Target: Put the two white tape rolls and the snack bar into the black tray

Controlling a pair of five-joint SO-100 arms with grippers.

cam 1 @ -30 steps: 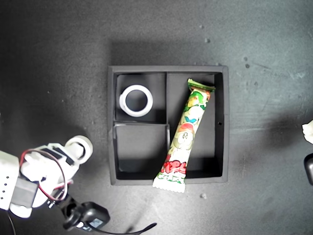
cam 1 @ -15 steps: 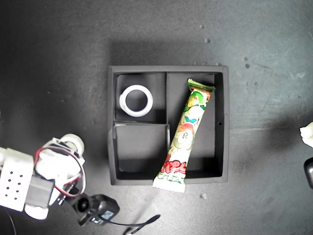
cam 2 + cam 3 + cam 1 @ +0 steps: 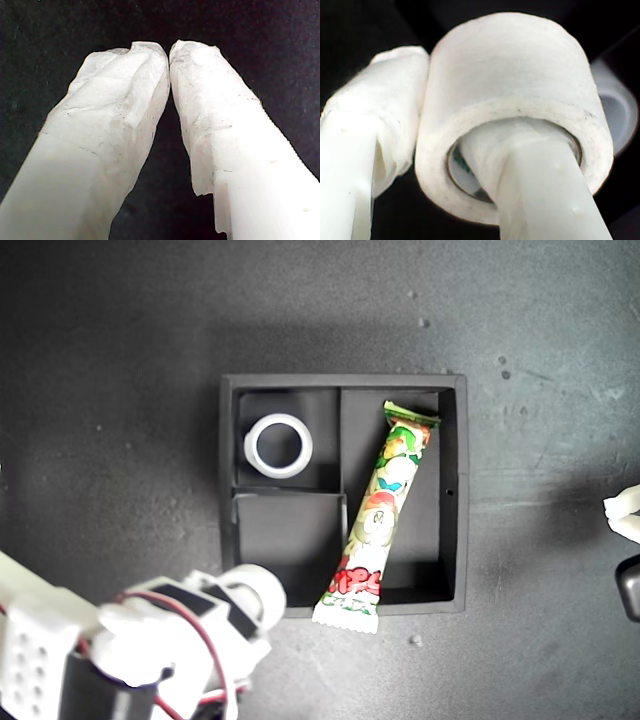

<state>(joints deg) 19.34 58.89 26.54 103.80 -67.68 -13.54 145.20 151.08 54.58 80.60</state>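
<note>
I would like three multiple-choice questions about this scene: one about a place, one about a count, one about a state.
1. Where does the ring-shaped roll in the tray lie, in the exterior view?
A. small upper-left compartment
B. long compartment
C. outside the tray

2. How many tape rolls show in the exterior view?
A. one
B. two
C. three

3. What is my second pincer doing?
A. hanging open and empty
B. holding a tape roll
C. holding the snack bar

Answers:
1 A, the roll sits in that compartment.
2 B, one in the tray, one at the arm.
3 B, one finger passes through the roll's centre.
</note>
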